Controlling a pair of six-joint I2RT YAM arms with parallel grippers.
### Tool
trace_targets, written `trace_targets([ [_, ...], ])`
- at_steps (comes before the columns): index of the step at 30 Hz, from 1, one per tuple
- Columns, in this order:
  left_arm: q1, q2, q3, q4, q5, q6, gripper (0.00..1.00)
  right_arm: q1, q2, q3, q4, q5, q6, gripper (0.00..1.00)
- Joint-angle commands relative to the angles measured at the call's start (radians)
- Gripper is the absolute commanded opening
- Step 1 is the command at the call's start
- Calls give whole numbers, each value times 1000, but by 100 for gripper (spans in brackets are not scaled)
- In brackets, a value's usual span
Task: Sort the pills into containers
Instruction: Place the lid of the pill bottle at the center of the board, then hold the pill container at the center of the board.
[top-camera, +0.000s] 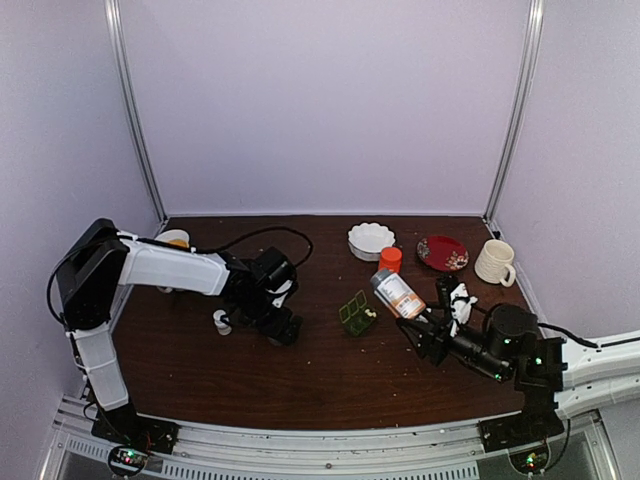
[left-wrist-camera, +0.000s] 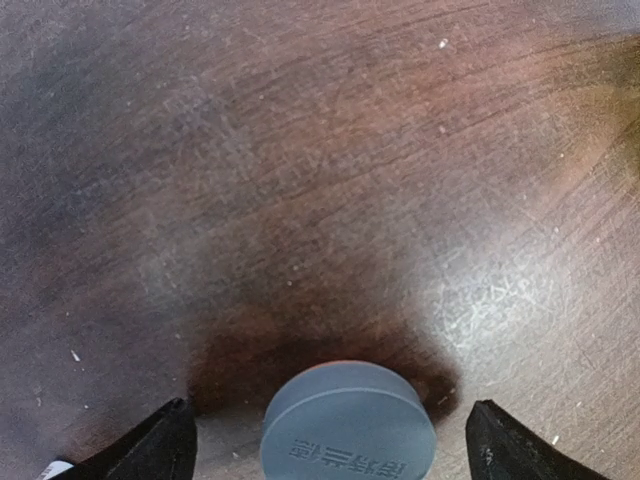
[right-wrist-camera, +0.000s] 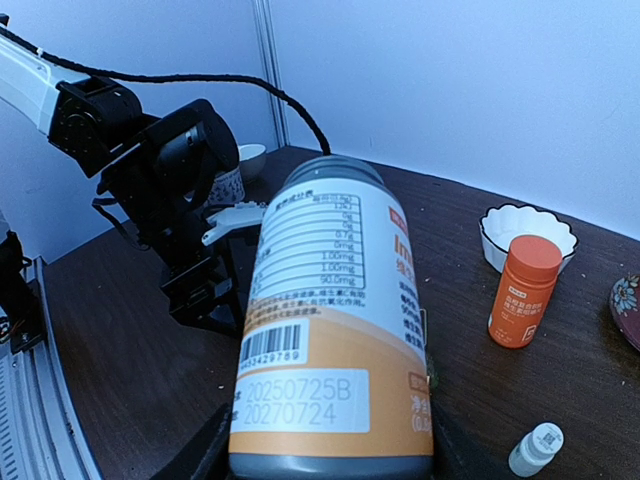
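Green pill box (top-camera: 357, 313) lies just left of bottle (top-camera: 397, 293); my R hand (top-camera: 425, 325), gripping bottle, is nearer; L hand (top-camera: 283, 325) wide.

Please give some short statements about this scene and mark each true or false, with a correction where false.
1. The right gripper holds the large white-and-orange labelled bottle, tilted. True.
2. The left gripper is closed on the round grey-blue cap. False: its fingers stand wide apart, the cap lying between them on the brown table.
3. The small orange bottle stands upright near the white scalloped bowl. True.
4. The dark-green plastic pill box lies on the red plate. False: it stands on the table, apart from the plate.
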Motion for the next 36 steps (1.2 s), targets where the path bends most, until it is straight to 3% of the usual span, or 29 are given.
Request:
trace_targets([
  [1, -16, -75, -8, 28, -99, -31, 98, -4, 1, -17, 39, -9, 15, 0],
  [6, -16, -183, -40, 2, -254, -142, 98, -4, 34, 8, 15, 15, 47, 0],
  [10, -16, -243, -91, 128, -147, -129, 97, -5, 72, 30, -11, 1, 90, 0],
  [15, -16, -286, -166, 385, 71, -64, 88, -4, 86, 47, -62, -41, 73, 0],
  [27, -16, -100, -20, 563, 339, -9, 73, -13, 90, -27, -22, -61, 109, 0],
  [36, -22, 50, 59, 640, 399, -28, 66, -58, 30, -70, -47, -71, 134, 0],
])
